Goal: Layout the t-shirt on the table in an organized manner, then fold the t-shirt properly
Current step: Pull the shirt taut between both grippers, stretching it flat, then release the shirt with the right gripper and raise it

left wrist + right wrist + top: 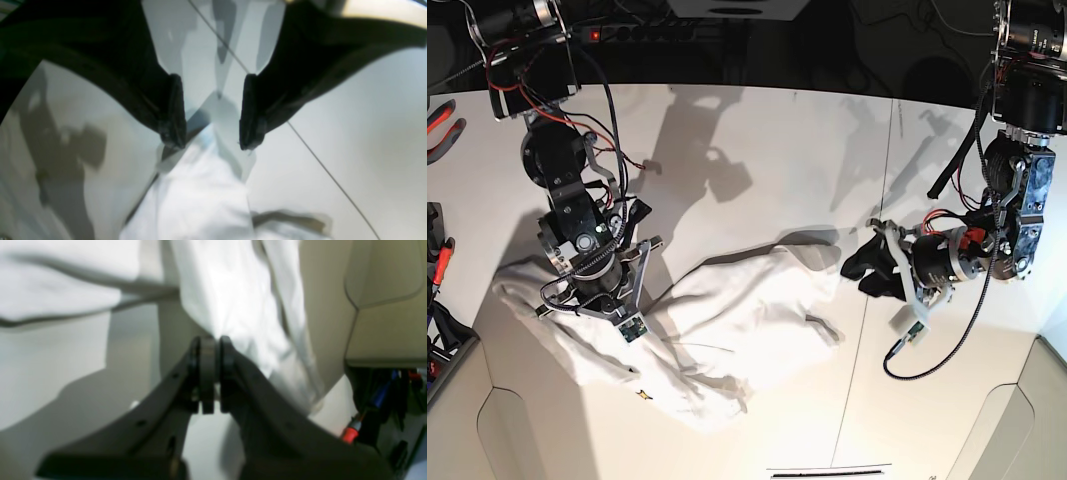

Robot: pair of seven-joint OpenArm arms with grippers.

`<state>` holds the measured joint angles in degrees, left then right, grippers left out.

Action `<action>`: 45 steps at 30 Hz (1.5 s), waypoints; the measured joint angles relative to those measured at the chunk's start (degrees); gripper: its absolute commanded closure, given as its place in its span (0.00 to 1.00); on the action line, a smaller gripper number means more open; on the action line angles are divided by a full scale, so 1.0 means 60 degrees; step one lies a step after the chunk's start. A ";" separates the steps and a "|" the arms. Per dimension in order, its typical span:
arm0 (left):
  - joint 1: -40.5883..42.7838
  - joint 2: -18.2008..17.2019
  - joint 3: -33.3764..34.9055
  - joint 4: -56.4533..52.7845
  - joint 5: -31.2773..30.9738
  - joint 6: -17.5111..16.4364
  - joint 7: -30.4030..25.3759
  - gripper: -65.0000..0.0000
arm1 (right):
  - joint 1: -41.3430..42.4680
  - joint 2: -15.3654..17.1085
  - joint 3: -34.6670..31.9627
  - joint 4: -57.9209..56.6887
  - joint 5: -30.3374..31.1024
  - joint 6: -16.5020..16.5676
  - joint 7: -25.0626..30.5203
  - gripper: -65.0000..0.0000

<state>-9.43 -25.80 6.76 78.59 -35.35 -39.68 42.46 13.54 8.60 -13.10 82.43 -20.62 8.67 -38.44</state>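
Note:
The white t-shirt lies crumpled in a long diagonal heap on the off-white table, with a small yellow star of its print showing near its lower edge. My right gripper is over the shirt's left end; in the right wrist view it is shut, with white cloth running off from its tips. My left gripper is open just beyond the shirt's right end. In the left wrist view it hovers open over a strip of white cloth, not touching it.
A thin dark seam crosses the table under the left gripper. Rounded cut-outs sit at the near corners. Red-handled tools lie off the left edge. Cables hang beyond the table edge.

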 measured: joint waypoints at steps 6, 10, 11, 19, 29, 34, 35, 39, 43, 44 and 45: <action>-0.0182 0.0670 -0.0007 0.0007 0.0583 0.0000 -0.0091 0.53 | -0.0284 0.0397 0.0000 0.0474 0.0474 0.0419 -0.0892 1.00; -0.0124 0.0958 0.0004 0.0004 0.0929 0.0004 -0.0076 0.53 | -0.0299 0.0525 0.0000 0.0474 0.0812 0.0601 -0.0892 1.00; -0.0127 0.1020 0.0004 0.0000 0.1195 0.0004 -0.0084 0.53 | -0.0299 0.0525 0.0000 0.0474 0.0896 0.0630 -0.0892 1.00; -0.0244 0.1049 0.1596 -0.1424 0.3260 0.1246 -0.1494 0.44 | -0.0299 0.0521 0.0000 0.0474 0.1581 0.1067 -0.0922 1.00; -0.0667 0.0634 0.2284 -0.1956 0.5282 0.3166 -0.2106 1.00 | -0.0295 0.0721 -0.0004 0.0474 0.1548 0.1188 -0.0922 1.00; -0.0736 -0.0776 0.2167 -0.2047 0.5814 0.4360 -0.1985 1.00 | -0.0211 0.1490 -0.0007 0.0477 0.1785 0.1632 -0.0820 1.00; -0.0739 -0.0922 0.2106 -0.2047 0.5825 0.4466 -0.2029 1.00 | -0.0211 0.1668 -0.0007 0.0477 0.1876 0.1632 -0.0681 1.00; -0.0816 -0.0987 0.1800 -0.2044 0.5767 0.4401 -0.2229 1.00 | -0.0215 0.2040 -0.0011 0.0477 0.2233 0.1708 -0.0386 1.00; -0.1002 -0.0991 0.1402 -0.2044 0.5781 0.4368 -0.2233 1.00 | -0.0215 0.2353 -0.0007 0.0477 0.2215 0.1912 -0.0390 1.00; -0.1060 -0.1002 0.1322 -0.2047 0.5821 0.4364 -0.2259 1.00 | -0.0215 0.2404 -0.0007 0.0477 0.2226 0.1916 -0.0357 1.00; -0.1111 -0.1005 0.1235 -0.2047 0.5905 0.4371 -0.2266 1.00 | -0.0215 0.2437 -0.0007 0.0477 0.2233 0.1920 -0.0266 1.00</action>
<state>-16.10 -31.83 14.17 66.30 0.08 -13.45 28.86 12.25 23.22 -13.15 85.30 -7.22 20.18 -40.03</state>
